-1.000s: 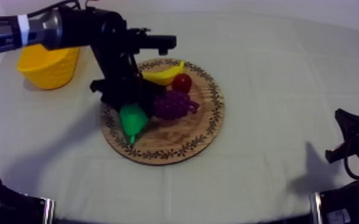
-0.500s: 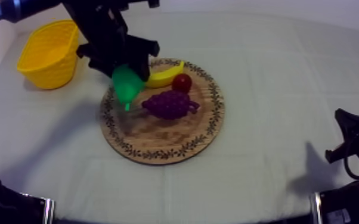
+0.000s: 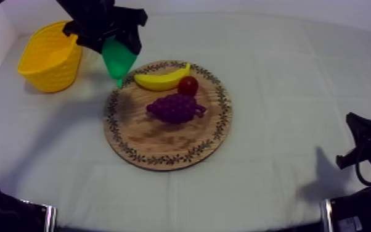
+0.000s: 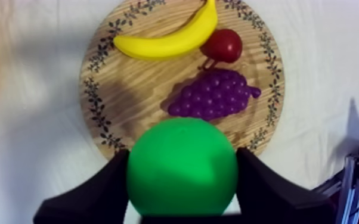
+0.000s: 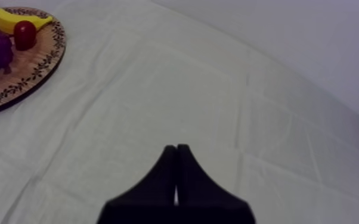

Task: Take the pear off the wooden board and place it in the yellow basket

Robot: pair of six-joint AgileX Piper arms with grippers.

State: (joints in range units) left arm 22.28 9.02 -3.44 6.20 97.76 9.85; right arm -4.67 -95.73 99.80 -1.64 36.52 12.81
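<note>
Holding the pear pinched in my left gripper, aloft between the far-left rim of the wooden board and the yellow basket, I should cross left above its wall, centre over its mouth, then release; my right gripper rests pressed together.

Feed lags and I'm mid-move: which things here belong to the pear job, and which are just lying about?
Job: pear, clamped in the left pincer; yellow basket; wooden board.
Lying about: banana, small red fruit and grapes on the board; right pincer, shut on nothing.
</note>
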